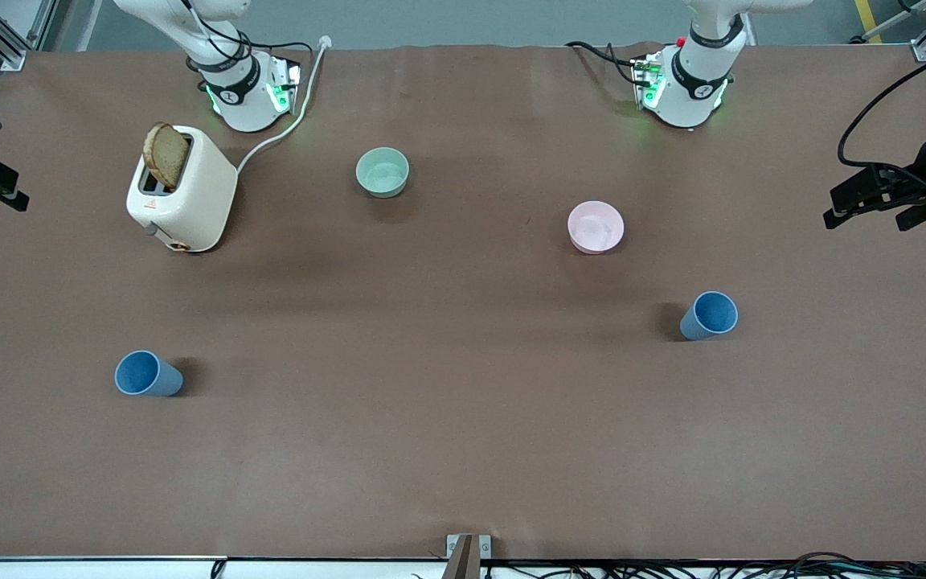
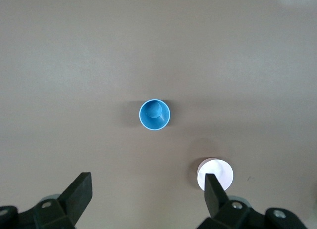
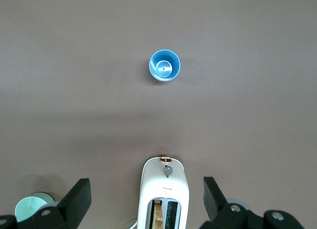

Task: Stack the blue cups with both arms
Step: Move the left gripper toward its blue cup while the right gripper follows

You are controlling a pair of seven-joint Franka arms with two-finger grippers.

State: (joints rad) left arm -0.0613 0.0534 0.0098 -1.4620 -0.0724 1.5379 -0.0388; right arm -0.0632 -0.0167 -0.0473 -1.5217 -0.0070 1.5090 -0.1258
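Note:
Two blue cups stand upright on the brown table. One blue cup (image 1: pixel 148 374) is toward the right arm's end and shows in the right wrist view (image 3: pixel 165 65). The other blue cup (image 1: pixel 709 315) is toward the left arm's end and shows in the left wrist view (image 2: pixel 154 115). My left gripper (image 2: pixel 147 197) is open and empty, high over the table near that blue cup. My right gripper (image 3: pixel 146 197) is open and empty, high over the toaster. The arms' bases show in the front view; the grippers are at its side edges.
A white toaster (image 1: pixel 182 189) with a slice of toast stands near the right arm's base, also in the right wrist view (image 3: pixel 166 194). A pale green bowl (image 1: pixel 383 171) and a pink bowl (image 1: pixel 596 227) sit farther from the front camera than the cups. Black equipment (image 1: pixel 881 197) overhangs the table's edge.

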